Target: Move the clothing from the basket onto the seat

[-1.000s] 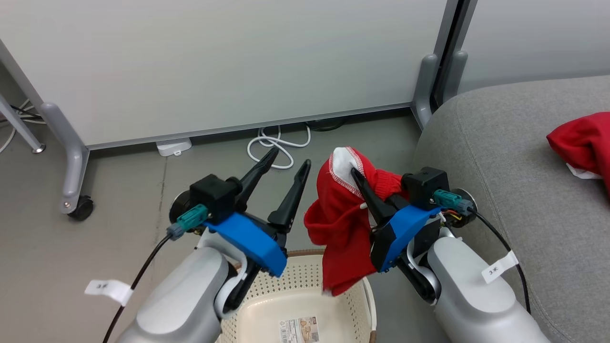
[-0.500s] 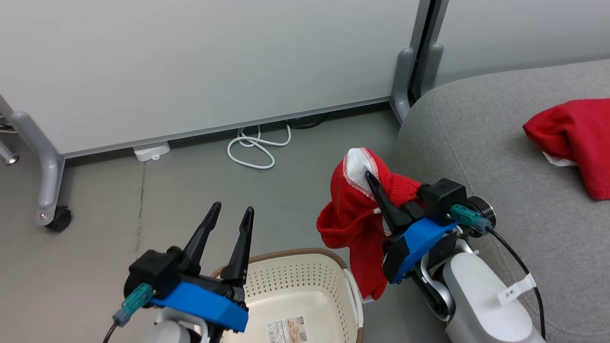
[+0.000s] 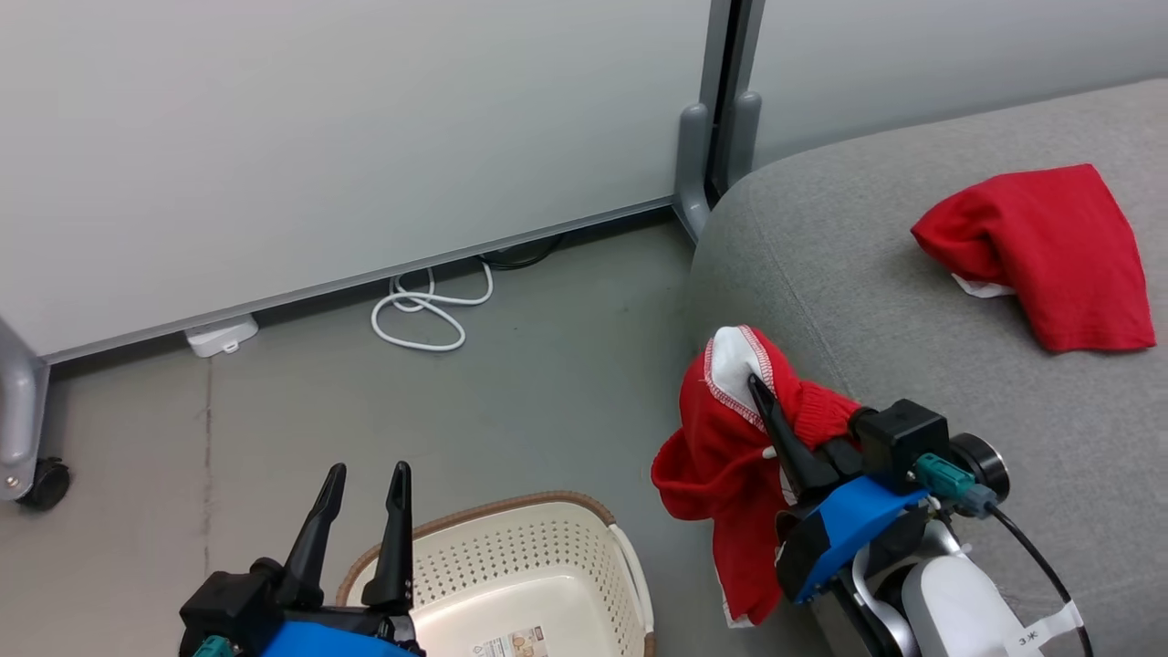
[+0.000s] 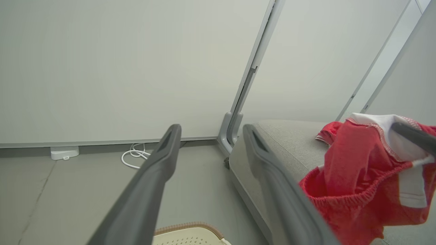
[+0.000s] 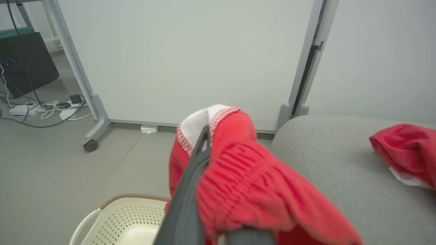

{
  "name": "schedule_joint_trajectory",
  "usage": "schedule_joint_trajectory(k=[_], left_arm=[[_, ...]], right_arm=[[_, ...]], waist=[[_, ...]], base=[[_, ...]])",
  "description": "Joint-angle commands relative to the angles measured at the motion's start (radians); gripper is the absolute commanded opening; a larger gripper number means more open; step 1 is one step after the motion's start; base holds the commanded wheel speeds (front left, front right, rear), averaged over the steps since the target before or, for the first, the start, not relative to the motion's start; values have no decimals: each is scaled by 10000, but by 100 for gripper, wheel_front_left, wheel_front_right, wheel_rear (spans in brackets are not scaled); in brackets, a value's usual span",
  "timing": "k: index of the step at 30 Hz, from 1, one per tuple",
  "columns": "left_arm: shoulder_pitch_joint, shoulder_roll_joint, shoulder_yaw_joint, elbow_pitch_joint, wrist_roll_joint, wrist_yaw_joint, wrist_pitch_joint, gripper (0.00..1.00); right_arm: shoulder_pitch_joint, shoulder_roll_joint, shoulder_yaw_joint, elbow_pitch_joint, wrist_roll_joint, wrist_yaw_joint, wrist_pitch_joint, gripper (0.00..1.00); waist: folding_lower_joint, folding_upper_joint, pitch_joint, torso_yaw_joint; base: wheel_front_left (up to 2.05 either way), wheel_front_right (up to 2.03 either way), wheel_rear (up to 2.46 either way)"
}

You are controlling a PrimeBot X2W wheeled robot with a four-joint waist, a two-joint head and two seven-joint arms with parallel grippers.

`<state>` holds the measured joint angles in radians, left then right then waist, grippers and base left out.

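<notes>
A wheeled robot stands on a grey floor (image 3: 456, 411) beside a large light grey seat (image 3: 867, 274), facing a pale partition panel (image 3: 319, 137).

Its right arm comes in from the lower right of the head view. The pale forearm is low, and the blue-cased wrist is tilted so the two long dark fingers point up and a little left. The right gripper (image 3: 757, 388) is pinched tight on a red garment (image 3: 721, 456). One finger shows against the white-trimmed hem at the top, and the other is buried under the cloth. The garment hangs in the air from the fingers and drapes down past the wrist. Its lower end dangles above the floor, close to the seat's rounded edge nearest the basket. I cannot tell whether it touches the seat.

The left arm sits low at the lower left. The left gripper (image 3: 369, 471) points upward with its fingers spread apart and nothing between them, just beside the basket's left rim.

The cream perforated basket (image 3: 511, 507), with its brown rim, stands on the floor between the two grippers. A paper label shows on its bottom.

A second red garment (image 3: 1040, 255) lies crumpled on top of the seat, toward its far right side and well apart from the right gripper. A white cord (image 3: 420, 315) lies coiled on the floor at the foot of the panel.
</notes>
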<state>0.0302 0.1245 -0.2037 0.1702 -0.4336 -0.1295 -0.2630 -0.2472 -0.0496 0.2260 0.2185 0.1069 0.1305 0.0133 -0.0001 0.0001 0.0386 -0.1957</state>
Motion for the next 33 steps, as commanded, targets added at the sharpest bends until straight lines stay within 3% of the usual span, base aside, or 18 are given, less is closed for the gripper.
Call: schedule_joint_trajectory(k=[1,19,27,33], left_arm=[[77,73,53,-63,118,-15,-26,100],[-257,612,-19,13,395,-15,-26,100],[-387,814,-86,68,508,-15,-26,100],[-527,943,-243,129,564,-15,-27,100]], right_arm=[[219,-15,-66,-234,-47,4,89,0],[849,-14,-226,-1115,107,5,273,0],[973,-11,-256,-1059,302,5,75,0],[1033,-11,-360,-1028,389,5,-101,0]], waist=[[1,-1,13,-299],[1,-1,571,-2821],[1,-1,853,-3489],[1,-1,998,-3549]], base=[[0,0,0],[0,0,0],[0,0,0],[0,0,0]])
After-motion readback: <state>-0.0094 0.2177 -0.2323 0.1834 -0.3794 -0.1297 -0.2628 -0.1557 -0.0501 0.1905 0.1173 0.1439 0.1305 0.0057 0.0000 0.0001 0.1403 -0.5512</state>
